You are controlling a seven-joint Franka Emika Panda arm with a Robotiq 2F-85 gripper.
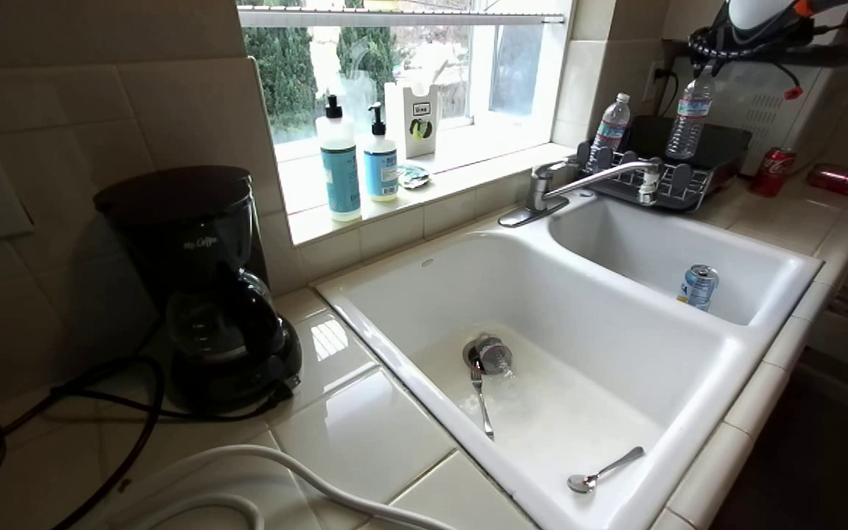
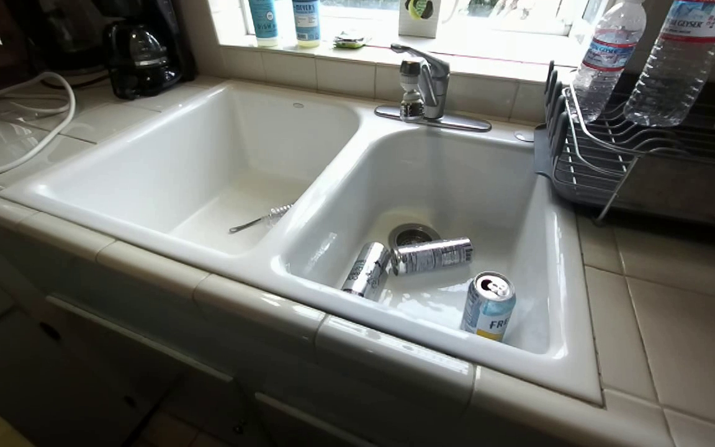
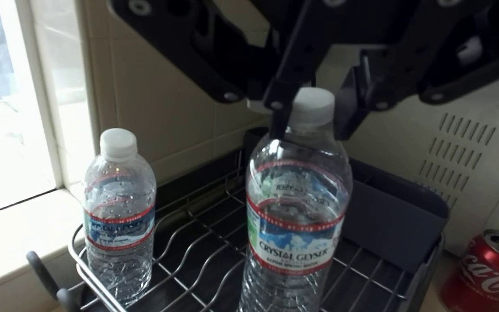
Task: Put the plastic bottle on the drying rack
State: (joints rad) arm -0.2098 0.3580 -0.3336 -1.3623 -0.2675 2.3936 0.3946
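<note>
Tiled counter surrounds a white double sink, cans in its right basin. Farther right, the gripper pinches the plastic bottle by the neck, on or above the drying rack; unclear which.

In an exterior view I see the plastic bottle beside another clear bottle at the drying rack, and three cans in the sink.

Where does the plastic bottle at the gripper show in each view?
In an exterior view: plastic bottle upper right.
In an exterior view: plastic bottle at top right, its top cut off.
In the wrist view: plastic bottle just right of centre, base cut off.
Shared landmark: second bottle, left of it in all three.
</note>
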